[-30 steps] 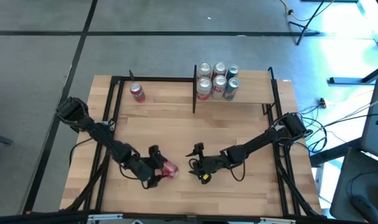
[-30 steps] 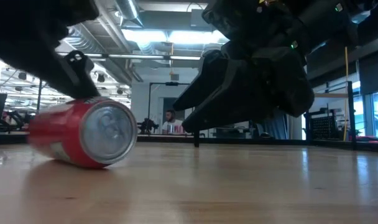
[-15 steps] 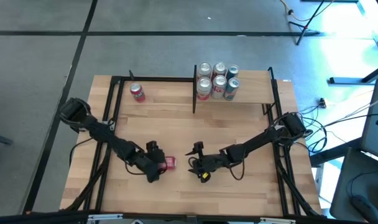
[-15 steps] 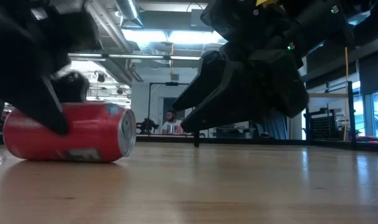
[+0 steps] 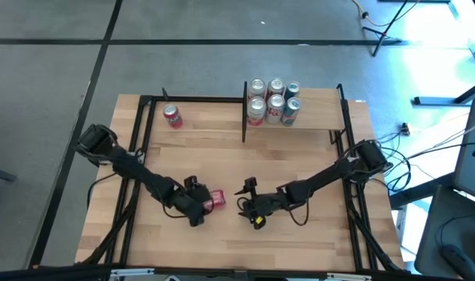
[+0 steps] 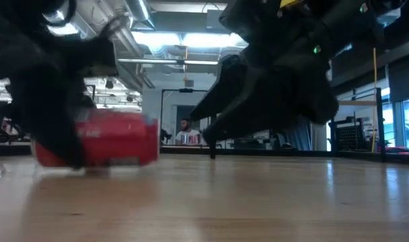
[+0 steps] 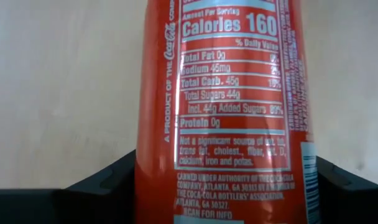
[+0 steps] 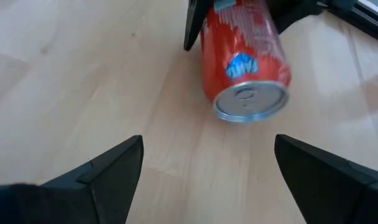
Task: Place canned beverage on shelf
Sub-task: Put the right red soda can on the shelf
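Note:
A red can point(image 5: 214, 200) lies on its side near the table's middle, low at the tabletop, with one end facing my right gripper point(image 8: 246, 102). My left gripper point(image 5: 203, 204) is shut on it from the table's left. My right gripper point(image 5: 244, 200) is open and empty just right of the can, its fingers slanting down and pointing at it. The shelf point(image 5: 323, 117), a raised light-wood board in black posts, stands at the far right. Several cans point(image 5: 273, 100) stand on it. My left gripper pinches the can's round side point(image 7: 145, 168) between its two fingers point(image 7: 108, 186), at the can's left end. The fingers come slanting down from the table's left and lie along the can. The can stays on its side; whether it touches the tabletop I cannot tell.
A lone red can point(image 5: 173, 116) stands at the far left of the table. A black frame point(image 5: 244, 117) of posts and rails runs round the tabletop point(image 5: 300, 242). Bare wood lies between the grippers and the shelf.
My left gripper has gone a little toward the table's far edge and turned, and has now shut on the can. The can has turned about: its end faced the near edge, and now it lies along the table's left-right line.

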You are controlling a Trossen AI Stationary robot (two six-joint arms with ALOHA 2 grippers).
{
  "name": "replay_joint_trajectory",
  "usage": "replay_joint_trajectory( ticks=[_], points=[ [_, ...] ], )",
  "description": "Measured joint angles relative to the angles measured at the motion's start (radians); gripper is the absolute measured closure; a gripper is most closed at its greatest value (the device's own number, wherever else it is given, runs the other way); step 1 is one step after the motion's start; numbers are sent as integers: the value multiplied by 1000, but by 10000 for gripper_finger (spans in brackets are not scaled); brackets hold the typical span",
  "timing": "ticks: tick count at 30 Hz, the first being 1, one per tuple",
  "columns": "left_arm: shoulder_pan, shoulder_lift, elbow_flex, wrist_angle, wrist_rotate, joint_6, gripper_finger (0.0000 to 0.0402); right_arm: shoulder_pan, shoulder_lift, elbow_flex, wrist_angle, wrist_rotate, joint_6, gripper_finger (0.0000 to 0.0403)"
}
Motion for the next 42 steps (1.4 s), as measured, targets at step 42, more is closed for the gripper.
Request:
replay_joint_trajectory(
  ticks=[42],
  points=[
    [65, 104, -102, 1362, 362, 546, 130, -1, -309, -278, 650, -472, -42, 52]
  ],
)
